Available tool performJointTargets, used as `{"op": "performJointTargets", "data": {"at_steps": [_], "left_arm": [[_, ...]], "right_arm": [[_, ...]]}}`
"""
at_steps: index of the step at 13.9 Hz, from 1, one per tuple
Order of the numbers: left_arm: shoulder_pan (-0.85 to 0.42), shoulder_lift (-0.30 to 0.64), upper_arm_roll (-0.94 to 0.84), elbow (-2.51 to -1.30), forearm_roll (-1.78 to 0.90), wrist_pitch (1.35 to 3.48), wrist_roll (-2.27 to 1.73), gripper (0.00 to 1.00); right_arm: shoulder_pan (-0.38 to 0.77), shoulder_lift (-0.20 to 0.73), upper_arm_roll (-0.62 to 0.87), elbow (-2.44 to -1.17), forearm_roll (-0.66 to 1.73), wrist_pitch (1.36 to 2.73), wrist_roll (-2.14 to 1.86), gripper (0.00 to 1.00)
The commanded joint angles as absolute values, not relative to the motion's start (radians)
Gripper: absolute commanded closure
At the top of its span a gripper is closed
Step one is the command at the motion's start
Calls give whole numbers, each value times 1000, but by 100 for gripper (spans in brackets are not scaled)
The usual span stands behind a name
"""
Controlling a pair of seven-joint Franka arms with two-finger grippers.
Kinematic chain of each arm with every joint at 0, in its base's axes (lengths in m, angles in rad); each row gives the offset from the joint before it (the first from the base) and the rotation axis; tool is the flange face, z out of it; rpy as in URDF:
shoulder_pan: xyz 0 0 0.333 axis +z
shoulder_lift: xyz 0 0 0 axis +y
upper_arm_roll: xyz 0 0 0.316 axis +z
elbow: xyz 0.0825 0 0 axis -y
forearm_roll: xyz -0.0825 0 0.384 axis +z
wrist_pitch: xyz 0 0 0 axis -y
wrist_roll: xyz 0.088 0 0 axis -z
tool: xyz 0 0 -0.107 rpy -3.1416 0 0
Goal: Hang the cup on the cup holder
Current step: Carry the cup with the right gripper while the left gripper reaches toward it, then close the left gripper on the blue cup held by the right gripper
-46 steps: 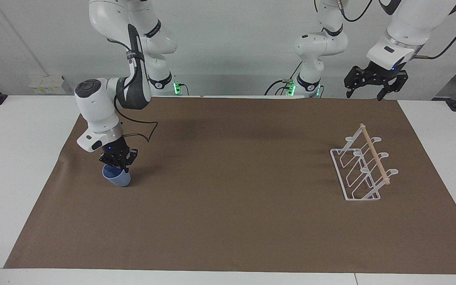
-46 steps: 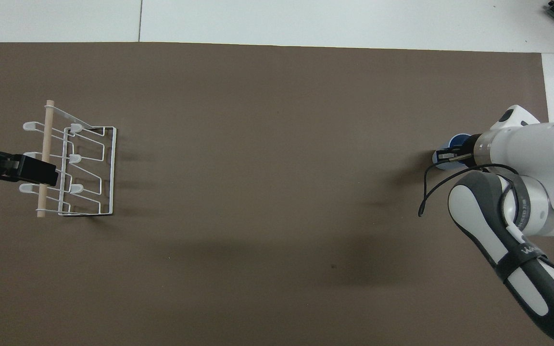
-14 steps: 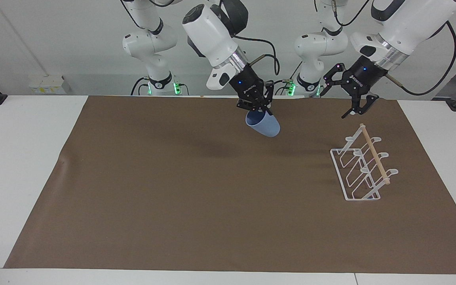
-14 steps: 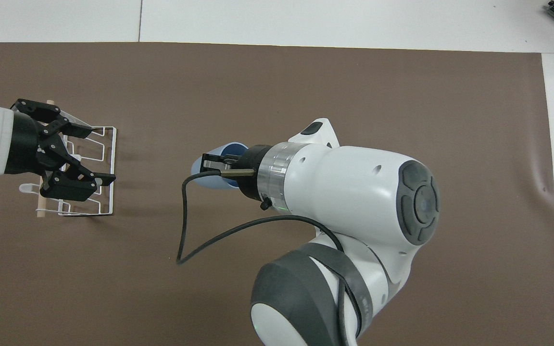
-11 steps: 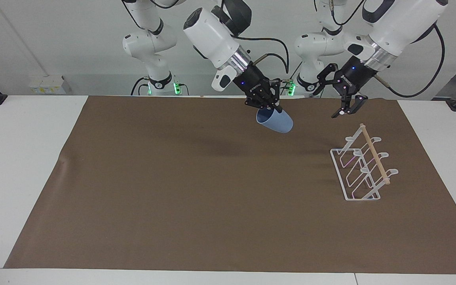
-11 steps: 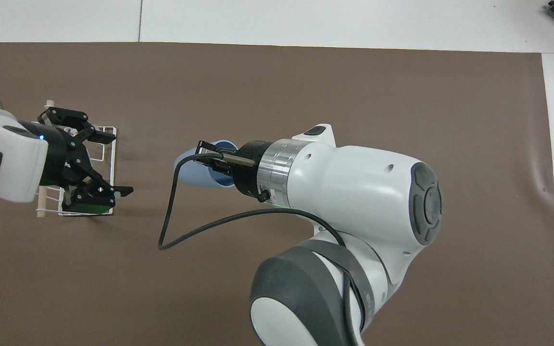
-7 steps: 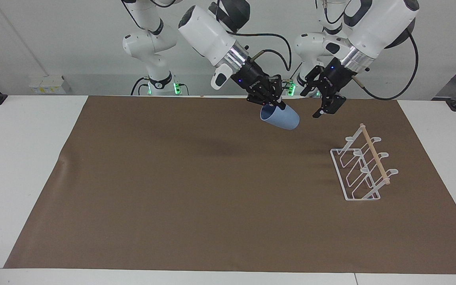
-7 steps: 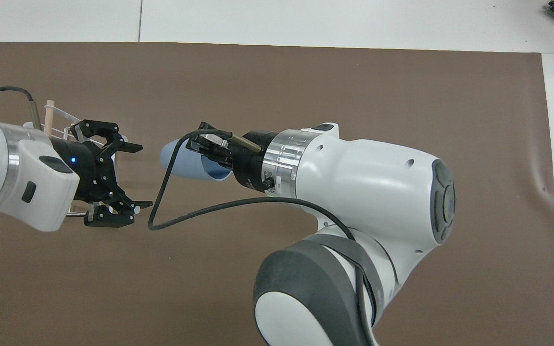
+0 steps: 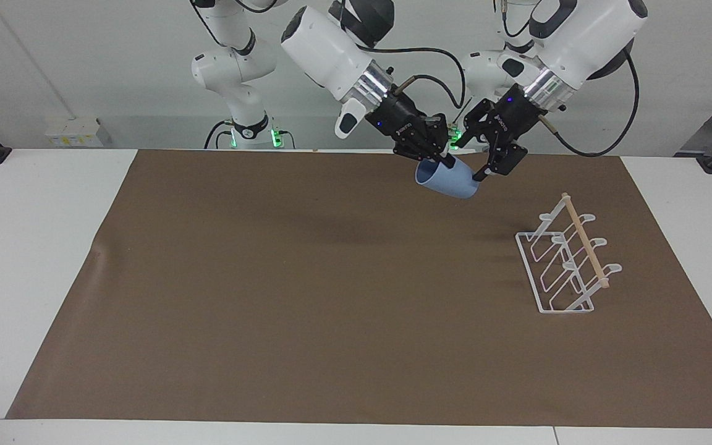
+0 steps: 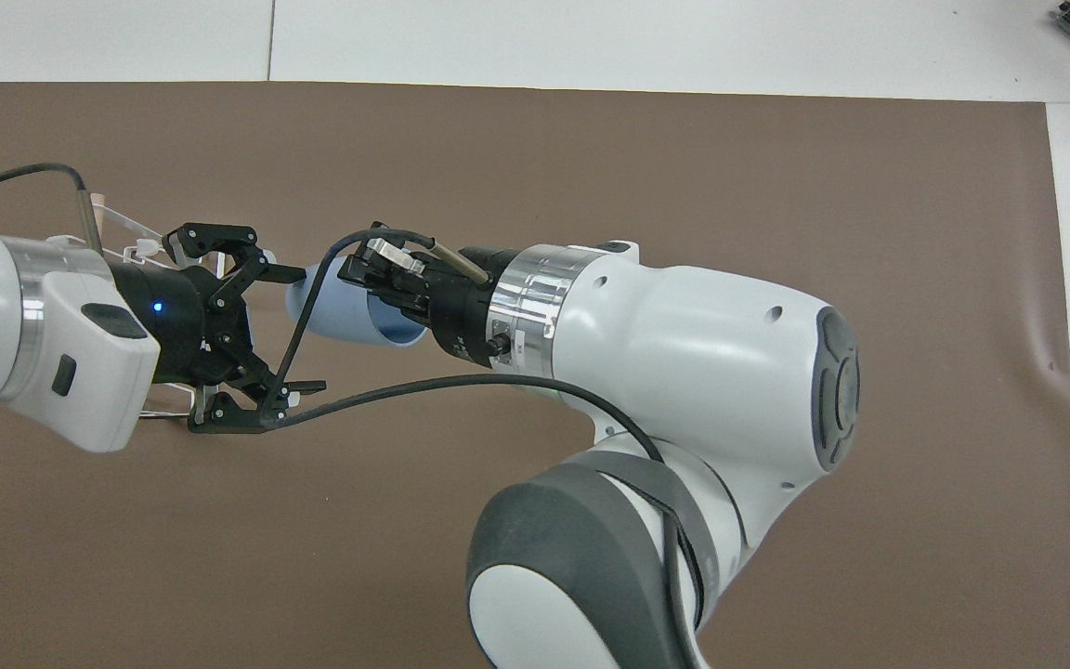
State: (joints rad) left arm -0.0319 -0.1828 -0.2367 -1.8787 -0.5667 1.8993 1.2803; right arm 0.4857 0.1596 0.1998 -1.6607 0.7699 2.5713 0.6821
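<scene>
Now you have the right gripper [image 9: 435,157], clamped on the cup [image 9: 449,180] by its rim, carried aloft mid-table from its own end, base-first between the spread fingers of the left gripper [image 9: 487,162], the cup holder [image 9: 569,262] unloaded: handover imminent.

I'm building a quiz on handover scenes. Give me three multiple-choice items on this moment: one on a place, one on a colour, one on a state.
1. Where is the cup?
A. on the cup holder
B. in the air, above the brown mat
C. lying on the mat

2. What colour is the cup?
A. red
B. light blue
C. green

3. How do the grippers stand?
A. both open
B. right shut on the cup, left open
C. both shut on the cup

Key:
1 B, it hangs tilted over the mat, apart from the cup holder.
2 B, its wall shows light blue.
3 B, the right gripper pinches its rim; the left gripper is spread at its base.
</scene>
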Motion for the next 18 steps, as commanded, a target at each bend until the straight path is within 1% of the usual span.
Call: {"op": "performJointTargets", "data": {"at_steps": [1, 6, 10, 18], "left_arm": [[-69, -199, -229, -1910, -606, 1911, 1302, 0], [-69, -199, -232, -1911, -603, 1931, 1281, 0], [-98, -224, -235, -1979, -603, 2011, 1270, 0], [-132, -222, -241, -2010, -591, 2098, 1204, 0]], "right_arm": [[508, 181, 204, -1634, 798, 2615, 696, 100], [508, 189, 204, -1632, 793, 2617, 693, 100], [506, 189, 203, -1632, 792, 2617, 693, 100], [499, 190, 202, -1631, 798, 2617, 692, 100]]}}
